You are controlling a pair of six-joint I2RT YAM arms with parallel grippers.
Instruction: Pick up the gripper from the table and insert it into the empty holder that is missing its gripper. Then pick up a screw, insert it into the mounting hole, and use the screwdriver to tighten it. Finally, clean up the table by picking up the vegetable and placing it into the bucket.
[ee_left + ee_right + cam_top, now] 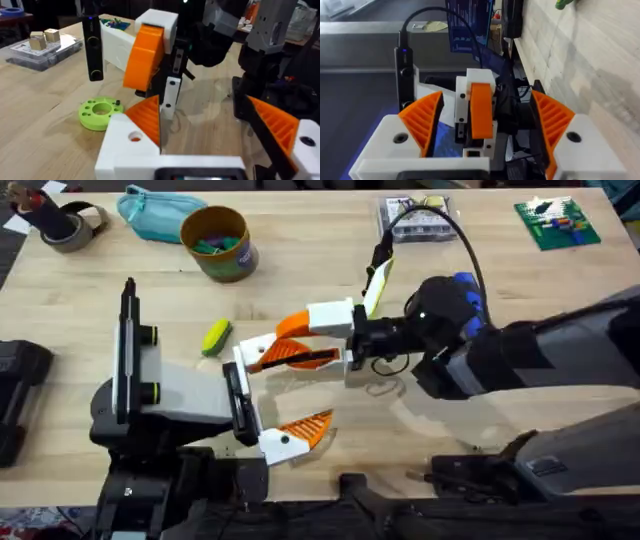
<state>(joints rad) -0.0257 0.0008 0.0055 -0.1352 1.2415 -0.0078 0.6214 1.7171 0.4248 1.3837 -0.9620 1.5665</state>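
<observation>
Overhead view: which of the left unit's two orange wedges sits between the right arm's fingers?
The farther wedge, beside the yellow-green piece; the near wedge by the table edge stands free.

Orange ribbed gripper (292, 357) lies against upper white holder (246, 358); lower holder (276, 444) carries own orange finger. Mustard-yellow bucket (217, 243) upright at table's far side, colourful bits inside.

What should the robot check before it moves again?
1. Orange gripper sitting against the white holder: ok.
2. Pushed all the way in: cannot tell.
3. Right gripper open, one finger on each side of the orange gripper: ok.
4. Left gripper open: ok.
5. Screw fitted: cannot tell.
6. Vegetable in the bucket: not ok, it lies on the table.
</observation>
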